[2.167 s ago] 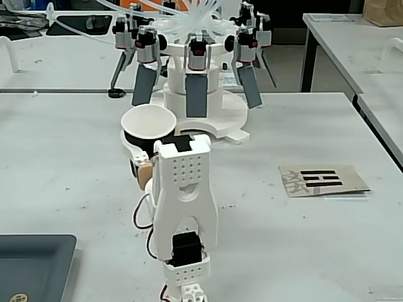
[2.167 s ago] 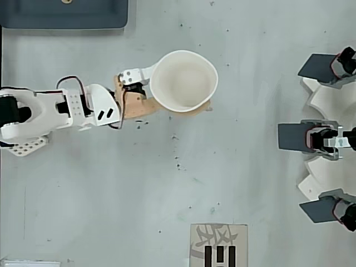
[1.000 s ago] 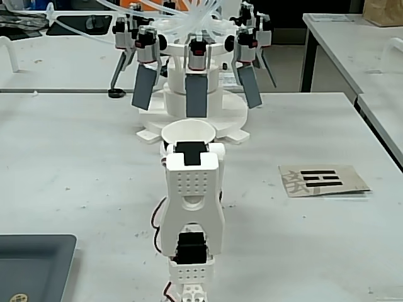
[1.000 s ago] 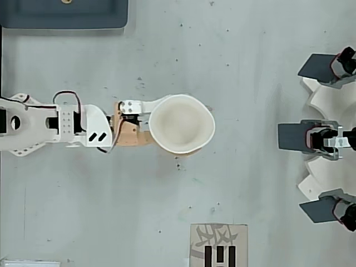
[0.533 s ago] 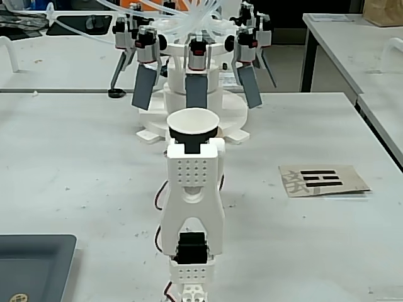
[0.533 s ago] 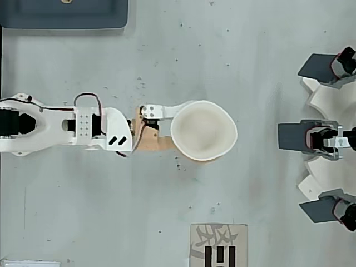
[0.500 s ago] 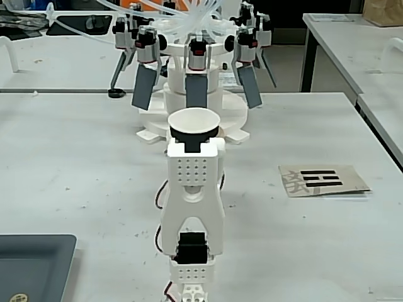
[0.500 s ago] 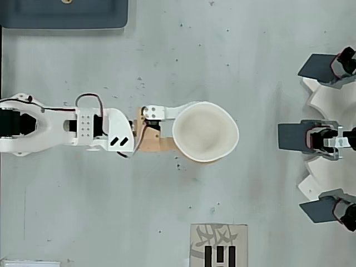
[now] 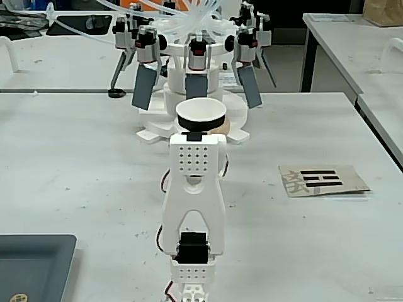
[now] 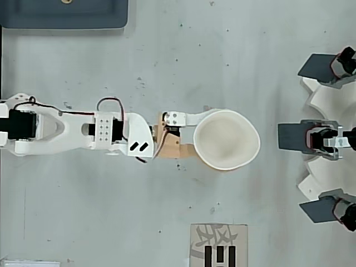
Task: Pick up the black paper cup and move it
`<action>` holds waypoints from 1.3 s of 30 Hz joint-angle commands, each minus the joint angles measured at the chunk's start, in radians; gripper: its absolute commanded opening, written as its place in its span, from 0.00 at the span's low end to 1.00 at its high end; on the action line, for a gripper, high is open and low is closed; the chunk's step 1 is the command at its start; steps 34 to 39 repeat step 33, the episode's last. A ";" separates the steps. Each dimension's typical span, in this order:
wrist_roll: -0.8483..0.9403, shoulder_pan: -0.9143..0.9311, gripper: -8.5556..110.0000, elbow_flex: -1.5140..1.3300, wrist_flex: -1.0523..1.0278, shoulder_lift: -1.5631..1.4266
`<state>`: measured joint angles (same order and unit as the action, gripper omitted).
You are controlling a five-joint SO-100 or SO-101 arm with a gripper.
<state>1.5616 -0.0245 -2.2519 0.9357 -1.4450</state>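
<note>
We see the cup, smooth white inside with a rolled rim squeezed slightly oval, upright, mouth up, clamped between the gripper fingers, before the white machine.

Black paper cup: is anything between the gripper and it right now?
No. In the overhead view the gripper already closes around the black paper cup, squeezing its rim out of round. The white machine's grey paddles stand clear beyond it.
</note>
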 commanded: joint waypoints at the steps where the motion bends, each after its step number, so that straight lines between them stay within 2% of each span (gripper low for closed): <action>1: -0.008 0.005 0.12 0.094 -0.008 -0.002; 20: -0.008 -0.017 0.12 0.244 -0.061 0.094; 39: -0.008 -0.025 0.12 0.249 -0.064 0.100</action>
